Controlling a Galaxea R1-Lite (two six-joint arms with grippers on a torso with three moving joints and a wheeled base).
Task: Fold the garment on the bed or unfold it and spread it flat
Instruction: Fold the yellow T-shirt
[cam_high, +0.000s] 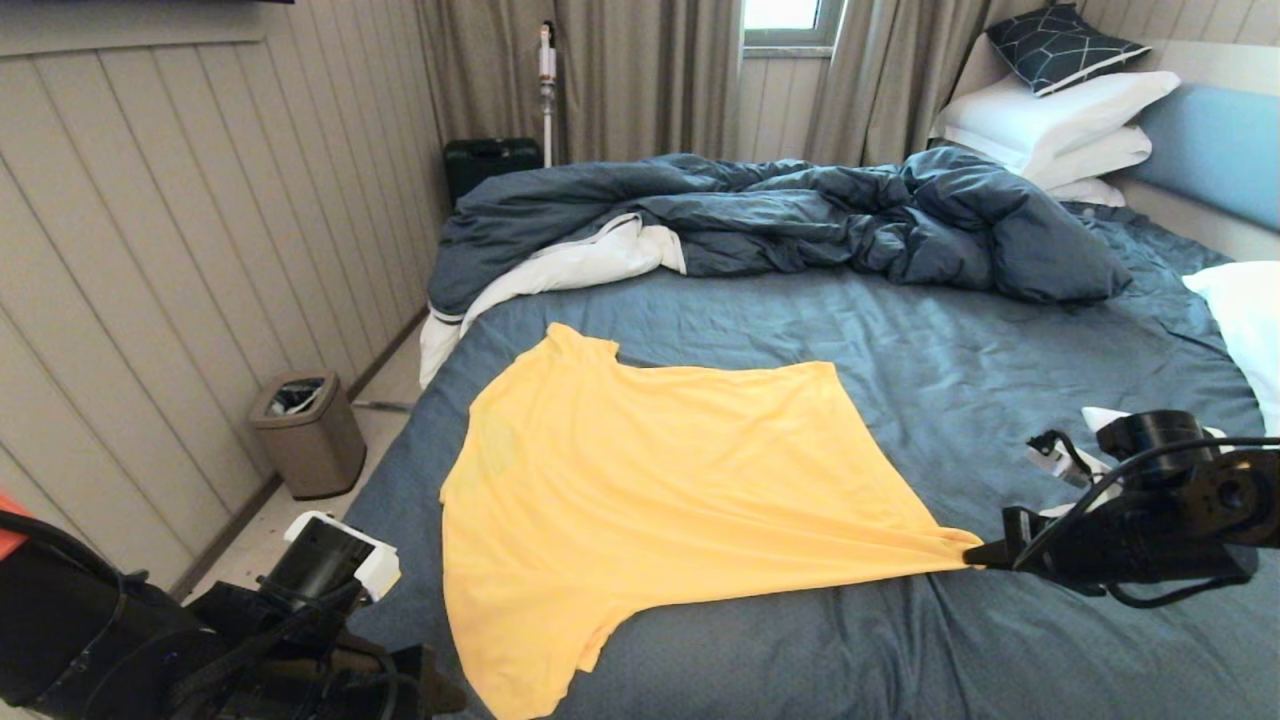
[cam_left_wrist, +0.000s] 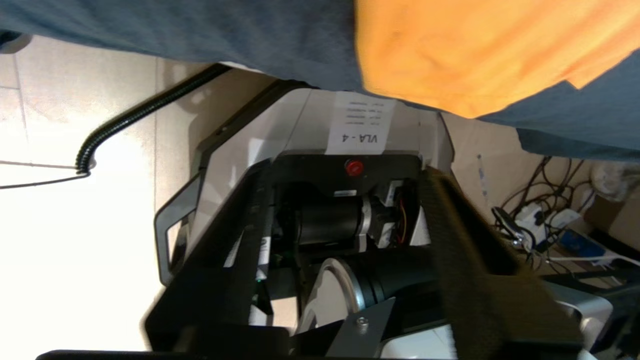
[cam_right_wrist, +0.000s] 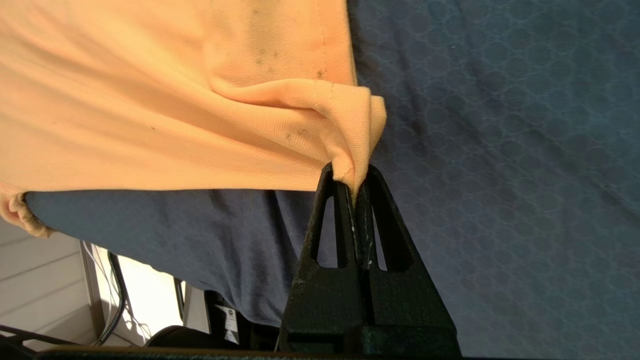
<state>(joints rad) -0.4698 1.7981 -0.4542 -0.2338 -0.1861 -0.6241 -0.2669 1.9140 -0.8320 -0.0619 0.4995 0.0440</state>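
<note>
While the right end effector (cam_right_wrist: 352, 182) pinches the garment's (cam_high: 640, 480) corner, bare bed (cam_high: 1000, 340) sheet lies beyond; left end effector (cam_left_wrist: 350, 220) released.

Bare sheet (cam_high: 900, 330) open around the garment (cam_high: 650, 470); rumpled duvet (cam_high: 800, 215) and pillows (cam_high: 1060, 120) crowding the far side

you're looking at a bedroom in a home: a double bed (cam_high: 900, 380) with a dark blue-grey sheet, a rumpled duvet (cam_high: 800, 215) bunched at the far side, white pillows (cam_high: 1060, 125) stacked against a light blue headboard (cam_high: 1215, 145), a patterned cushion (cam_high: 1065, 45) on top. grey curtains (cam_high: 640, 75) hang by a small window (cam_high: 785, 20), pale panelled walls (cam_high: 200, 220) run alongside, and a small bin (cam_high: 308, 435) stands on the floor.
</note>
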